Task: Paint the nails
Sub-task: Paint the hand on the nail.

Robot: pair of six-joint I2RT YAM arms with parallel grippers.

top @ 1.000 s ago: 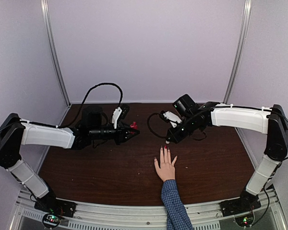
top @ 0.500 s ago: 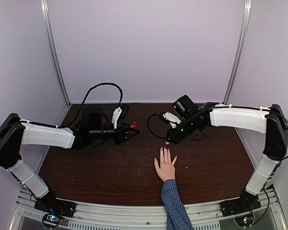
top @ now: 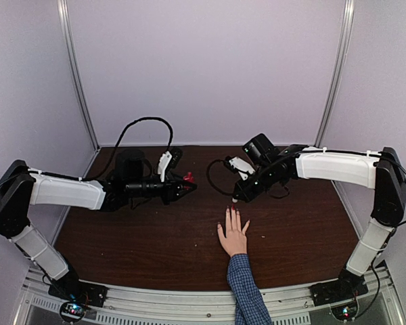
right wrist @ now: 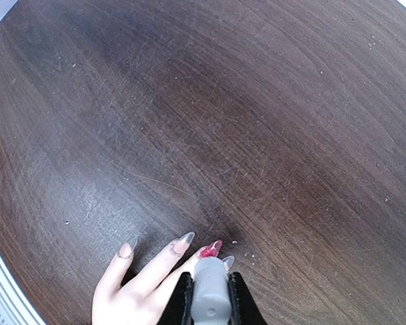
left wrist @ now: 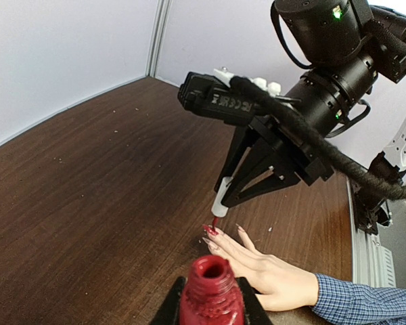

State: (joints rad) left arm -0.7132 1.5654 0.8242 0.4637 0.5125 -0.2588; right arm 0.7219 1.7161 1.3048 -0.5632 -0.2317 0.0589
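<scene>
1. At centre-left of the overhead view, my left gripper (top: 187, 185) is clamped on the open polish bottle (left wrist: 211, 292). Its own camera shows the bottle upright at the bottom edge, mouth up and uncapped, with the fingers tight against both sides of the glass.

2. The hand (top: 234, 237) lies flat on the table (top: 122, 237) just right of centre in the lower half of the overhead view. The blue checked sleeve (top: 247, 291) runs down to the bottom edge. Its long axis goes from the near edge toward the back wall, so the fingers point up the frame and the nails (right wrist: 213, 248) sit at the far tips, facing up.

3. From the right wrist view I count one nail clearly red. The two to its left look bare, and another shows beside the cap that I cannot judge.

4. Right of centre, my right gripper (top: 238, 196) is shut on the white cap (right wrist: 209, 294), with the brush (left wrist: 216, 221) hanging below it. In the left wrist view the brush tip is right at the red fingertip; I cannot tell whether it is touching or just above.

5. I judge we are mid-task, working at or just finishing the middle nail. The next move calls for a small sideways shift to a bare nail and a light stroke along the finger's axis, keeping the brush off the skin. A re-dip at the bottle may be due first.
</scene>
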